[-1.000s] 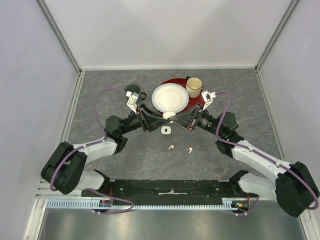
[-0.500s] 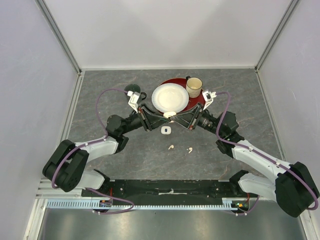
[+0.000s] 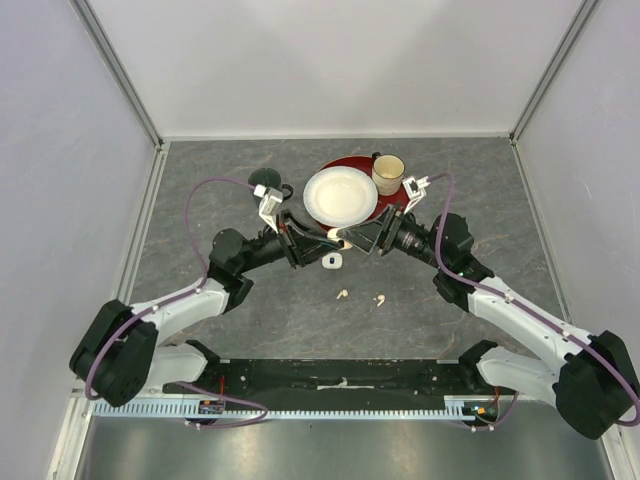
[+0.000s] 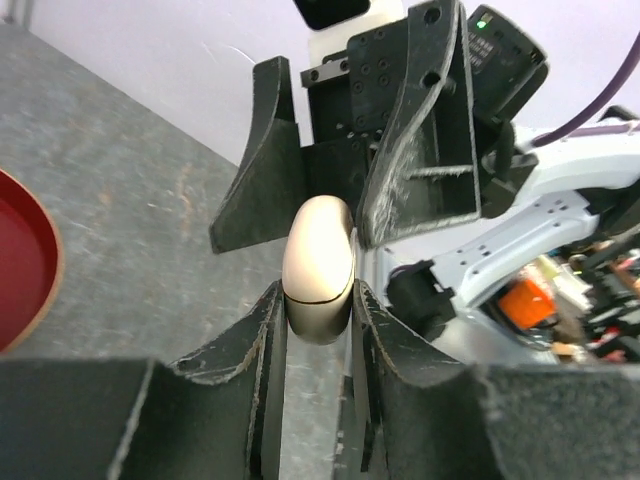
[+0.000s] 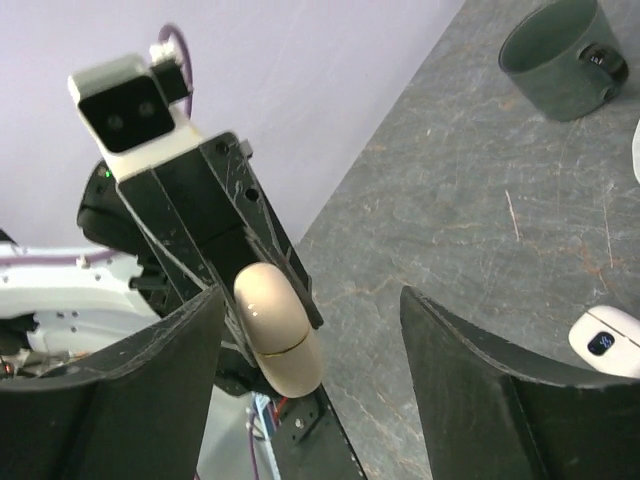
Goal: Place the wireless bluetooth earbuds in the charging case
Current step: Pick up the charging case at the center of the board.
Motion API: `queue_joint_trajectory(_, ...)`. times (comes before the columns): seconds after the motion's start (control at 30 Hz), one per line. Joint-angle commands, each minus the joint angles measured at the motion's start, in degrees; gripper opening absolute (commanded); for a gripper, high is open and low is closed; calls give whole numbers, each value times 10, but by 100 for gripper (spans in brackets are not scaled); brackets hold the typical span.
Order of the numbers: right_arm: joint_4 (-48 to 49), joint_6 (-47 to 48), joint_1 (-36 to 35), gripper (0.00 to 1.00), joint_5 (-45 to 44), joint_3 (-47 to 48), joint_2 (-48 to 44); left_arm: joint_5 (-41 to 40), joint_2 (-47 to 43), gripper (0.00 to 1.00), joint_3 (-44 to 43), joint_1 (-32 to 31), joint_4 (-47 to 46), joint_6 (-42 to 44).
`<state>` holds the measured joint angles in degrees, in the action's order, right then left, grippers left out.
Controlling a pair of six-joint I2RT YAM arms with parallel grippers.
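Observation:
A closed pale peach charging case [image 4: 320, 265] hangs above the table between the two arms, with my left gripper [image 4: 318, 310] shut on its lower half. In the top view this case [image 3: 335, 234] is just in front of the white plate. My right gripper [image 5: 310, 300] is open around the same case [image 5: 277, 330], its fingers apart from it. A white charging case [image 3: 332, 261] lies on the table below, also seen in the right wrist view [image 5: 607, 343]. Two small earbuds [image 3: 342, 294] [image 3: 379, 299] lie nearer the arm bases.
A white plate [image 3: 341, 195] rests on a red plate [image 3: 398, 200] behind the grippers, with a beige mug [image 3: 388, 174] at its right. A dark mug [image 3: 262, 181] stands at back left, also in the right wrist view [image 5: 565, 45]. The red plate's rim [image 4: 25, 260] shows left.
My right gripper has opened and let go of the peach case. My left gripper has closed on it and now holds it alone. Both arms shifted slightly.

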<state>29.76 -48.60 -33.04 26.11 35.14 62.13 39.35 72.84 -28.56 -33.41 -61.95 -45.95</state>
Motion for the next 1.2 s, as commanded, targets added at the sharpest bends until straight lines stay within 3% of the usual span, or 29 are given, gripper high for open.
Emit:
queue_joint_trajectory(0.0,-67,-32,-3,79,-51,53,-32,-41,-59,2,-3,-3,85,144)
queue_joint_trajectory(0.17,-155,-113,-2,82,-51,89,-16,-58,-94,2,25,-6,98,262)
queue_joint_trajectory(0.27,-157,-164,-3,82,-26,93,2,-69,-110,2,36,-10,97,306)
queue_joint_trajectory(0.5,-191,-213,-2,83,15,106,39,-95,-131,2,43,-21,97,359)
queue_joint_trajectory(0.87,-101,-308,-2,81,67,83,68,-132,-134,2,47,-36,97,386)
queue_joint_trajectory(1.03,-81,-338,-2,74,70,70,73,-136,-125,2,41,-42,97,389)
queue_joint_trajectory(1.13,-52,-357,-2,64,83,61,79,-137,-121,2,38,-45,97,390)
queue_joint_trajectory(1.17,-45,-359,-3,55,83,57,79,-138,-119,2,37,-46,97,390)
